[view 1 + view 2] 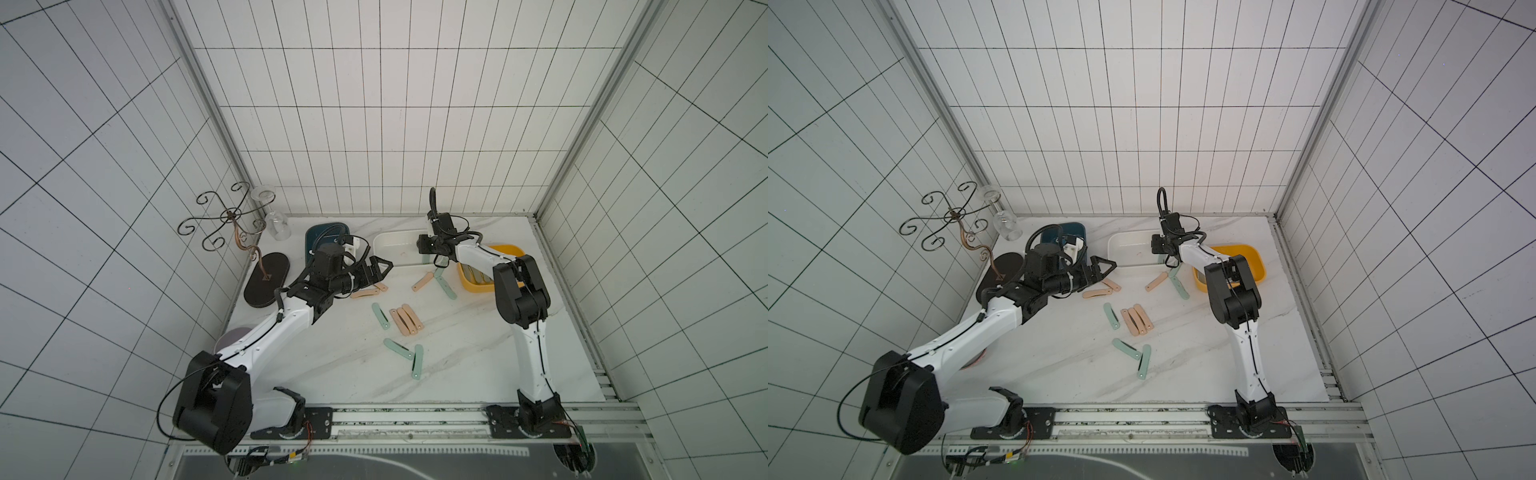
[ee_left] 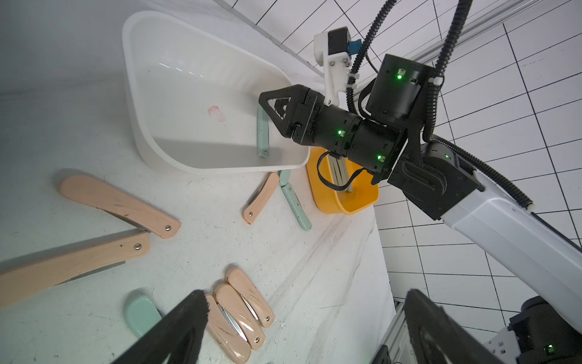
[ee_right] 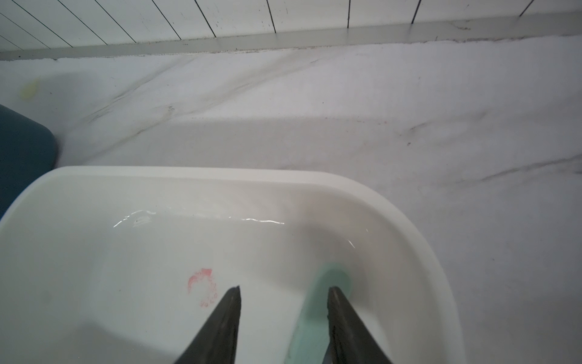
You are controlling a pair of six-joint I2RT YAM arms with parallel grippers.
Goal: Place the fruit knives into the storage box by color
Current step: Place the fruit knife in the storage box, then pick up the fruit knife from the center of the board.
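Mint-green knife (image 2: 263, 135) in white box (image 2: 220, 170), right fingers (image 3: 220, 324) parted, left fingers (image 2: 179, 331) wide

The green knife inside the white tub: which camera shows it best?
The left wrist view: the mint-green knife shows sharply, almost full length, by the white tub's wall, rivet visible. The right wrist view shows it blurred, partly behind a black finger. Both top views show only a sliver.

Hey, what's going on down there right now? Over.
Left gripper open near pink knives. Right gripper open over white bin, mint knife inside it. Nothing blocking.
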